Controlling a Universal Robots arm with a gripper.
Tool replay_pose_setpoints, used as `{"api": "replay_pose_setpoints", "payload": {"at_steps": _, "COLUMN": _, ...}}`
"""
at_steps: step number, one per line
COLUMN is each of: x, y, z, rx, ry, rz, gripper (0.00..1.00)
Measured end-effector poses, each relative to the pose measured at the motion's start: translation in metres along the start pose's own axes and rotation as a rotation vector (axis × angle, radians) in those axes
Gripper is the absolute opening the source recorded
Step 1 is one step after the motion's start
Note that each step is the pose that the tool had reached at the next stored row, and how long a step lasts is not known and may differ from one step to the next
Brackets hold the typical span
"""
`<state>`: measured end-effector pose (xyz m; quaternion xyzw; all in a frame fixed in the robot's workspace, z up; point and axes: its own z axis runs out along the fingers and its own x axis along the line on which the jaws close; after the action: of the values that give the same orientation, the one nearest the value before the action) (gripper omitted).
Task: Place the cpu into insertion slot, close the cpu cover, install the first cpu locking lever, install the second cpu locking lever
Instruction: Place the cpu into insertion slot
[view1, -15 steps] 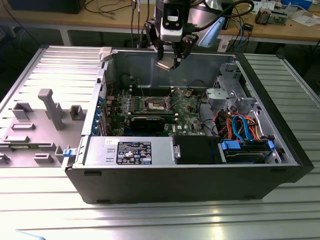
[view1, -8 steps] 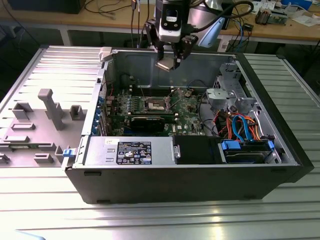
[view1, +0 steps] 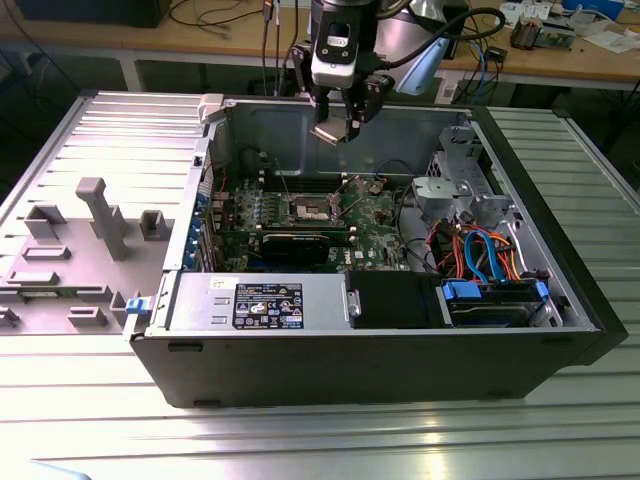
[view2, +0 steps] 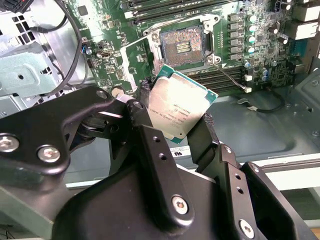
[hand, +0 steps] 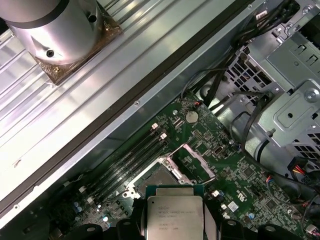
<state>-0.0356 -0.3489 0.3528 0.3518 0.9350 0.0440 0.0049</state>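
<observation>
The cpu (view2: 180, 111) is a flat square chip with a dull silver top, and my gripper (view2: 176, 119) is shut on it, black fingers (view2: 142, 112) on two opposite edges. In the exterior view the gripper (view1: 338, 130) hangs with the cpu (view1: 327, 131) above the open computer case, well over the green board. The insertion slot (view2: 182, 45) lies bare below, with its dark centre exposed. The cpu cover (hand: 192, 160) stands swung open beside the slot (hand: 157, 177). A thin wire lever (view2: 234, 79) sticks out unlatched next to the socket.
A power supply (view1: 265, 305) and a black bay fill the case's near side. A metal drive cage (view1: 455, 190) and coloured cables (view1: 480, 250) sit at the exterior view's right. A grey fixture plate (view1: 90, 230) lies to the left of the case.
</observation>
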Motion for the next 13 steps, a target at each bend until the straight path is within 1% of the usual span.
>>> {"api": "replay_pose_setpoints", "payload": {"at_steps": 13, "x": 0.0000, "y": 0.0000, "z": 0.0000, "rx": 0.0000, "ry": 0.0000, "rz": 0.001, "gripper": 0.55}}
